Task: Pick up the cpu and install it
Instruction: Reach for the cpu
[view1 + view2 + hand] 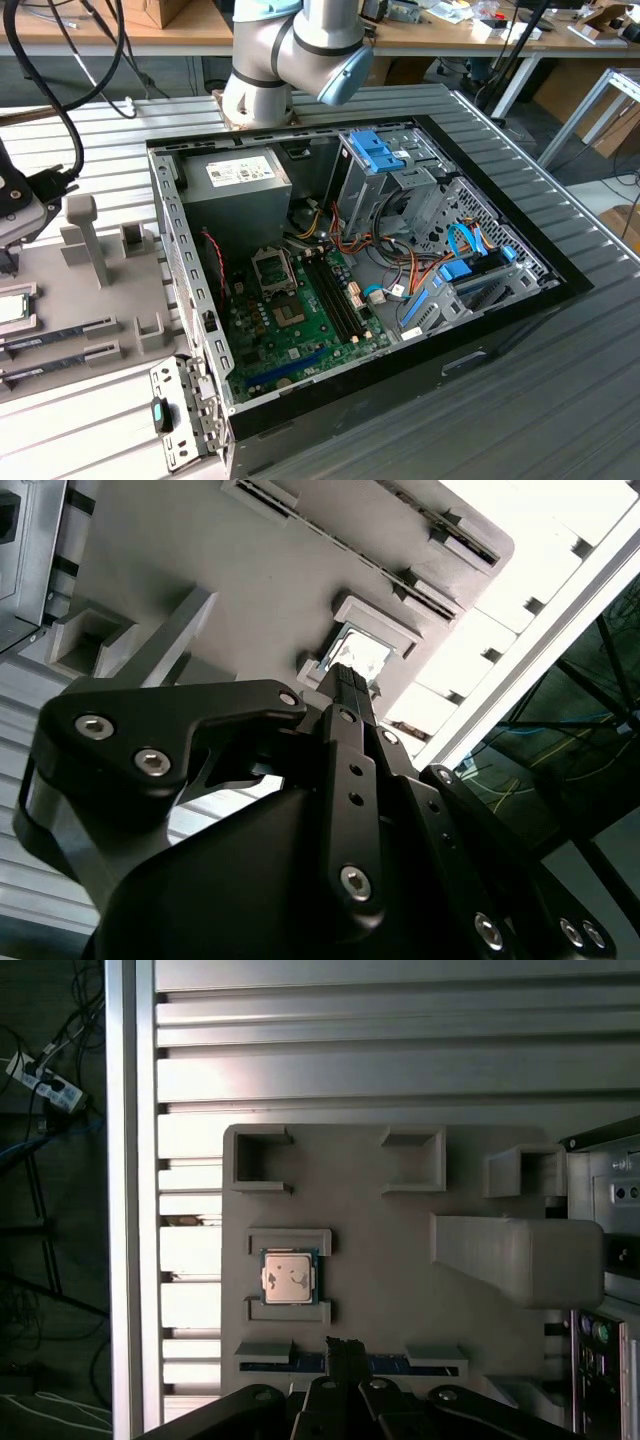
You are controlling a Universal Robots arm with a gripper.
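At the exterior view's left, the cpu lies flat in a shallow seat on the grey tray, caught between two low lips. The memory sticks sit in slots just beside it. The gripper hangs above this tray with its fingers drawn together and nothing between them. In the first wrist view it looks nearer the stick slots than the chip. Coming down as it stands, it would likely land on the metal top, a lip or a stick rather than around the chip, and could scratch or tip it. The chip is thin and offers little edge, so a shallow or off-centre hold might let it tilt or slip out. A tall post stands near on the tray and could catch the gripper's links during a careless sideways move. Further right is the open computer case, with the socket on the green board and wires close by. A chip carried in tilted or turned would not seat and could damage the contacts. I cannot tell whether the socket's cover is open.
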